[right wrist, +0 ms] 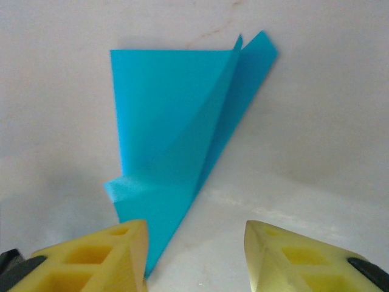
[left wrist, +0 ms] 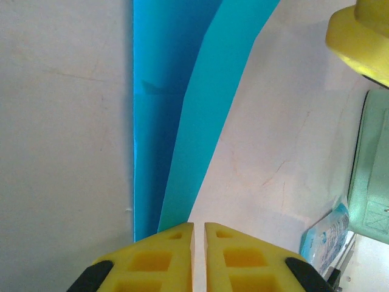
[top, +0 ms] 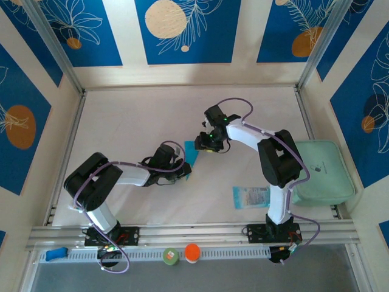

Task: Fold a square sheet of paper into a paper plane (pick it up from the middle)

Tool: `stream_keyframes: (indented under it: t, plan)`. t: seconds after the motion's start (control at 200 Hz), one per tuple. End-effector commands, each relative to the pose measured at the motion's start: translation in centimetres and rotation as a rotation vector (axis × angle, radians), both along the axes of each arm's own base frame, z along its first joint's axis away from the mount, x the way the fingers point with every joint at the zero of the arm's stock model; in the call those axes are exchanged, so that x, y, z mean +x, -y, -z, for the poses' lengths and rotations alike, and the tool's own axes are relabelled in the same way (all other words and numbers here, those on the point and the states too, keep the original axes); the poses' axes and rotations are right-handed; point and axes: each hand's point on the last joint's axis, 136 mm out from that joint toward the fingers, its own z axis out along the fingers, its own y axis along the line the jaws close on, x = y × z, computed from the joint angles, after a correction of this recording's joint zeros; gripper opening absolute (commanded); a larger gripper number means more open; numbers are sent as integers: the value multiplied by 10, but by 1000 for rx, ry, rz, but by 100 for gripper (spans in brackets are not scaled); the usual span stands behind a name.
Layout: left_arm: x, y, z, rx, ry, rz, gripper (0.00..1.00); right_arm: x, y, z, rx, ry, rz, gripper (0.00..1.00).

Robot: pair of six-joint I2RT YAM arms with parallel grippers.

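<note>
Yellow fingers [left wrist: 158, 258] of the left gripper [left wrist: 199, 230] stand almost together, a thin slit between them, right at the narrow end of the plane [left wrist: 176, 121]; the cyan paper runs in under their tips, and whether they nip it I cannot tell. From there the plane widens across the white table [left wrist: 61, 121], a darker band on one side and a lighter folded flap on the other, with a straight crease between them. On the right wrist view the right gripper [right wrist: 196, 234] is released, its jaws well apart and holding nothing. A sharp end of the plane lies just beside one finger [right wrist: 103, 261], and at the far corner its two layers part slightly. Seen from above, the plane lies flat near the table's middle, between the two grippers, both close to it. A printed packet [top: 250, 197] lies well apart, nearer the right arm's base, beside a mint pad [top: 322, 173] at the table's right edge
</note>
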Motion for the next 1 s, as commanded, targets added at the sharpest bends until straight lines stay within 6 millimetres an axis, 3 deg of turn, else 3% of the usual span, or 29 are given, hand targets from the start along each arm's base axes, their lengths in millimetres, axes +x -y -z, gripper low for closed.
stream_keyframes:
  t: [0.0, 0.48, 0.995]
  plan:
    - [-2, -4, 4, 16, 3, -12, 13, -2, 2, 10, -81, 3, -40, 52]
    - [-2, -4, 4, 2, 2, -16, 13, -12, -21, 43, -153, -52, -153, 60]
    - [-3, -6, 8, 2, -3, -21, 13, -24, -7, 87, -360, -134, -147, 66]
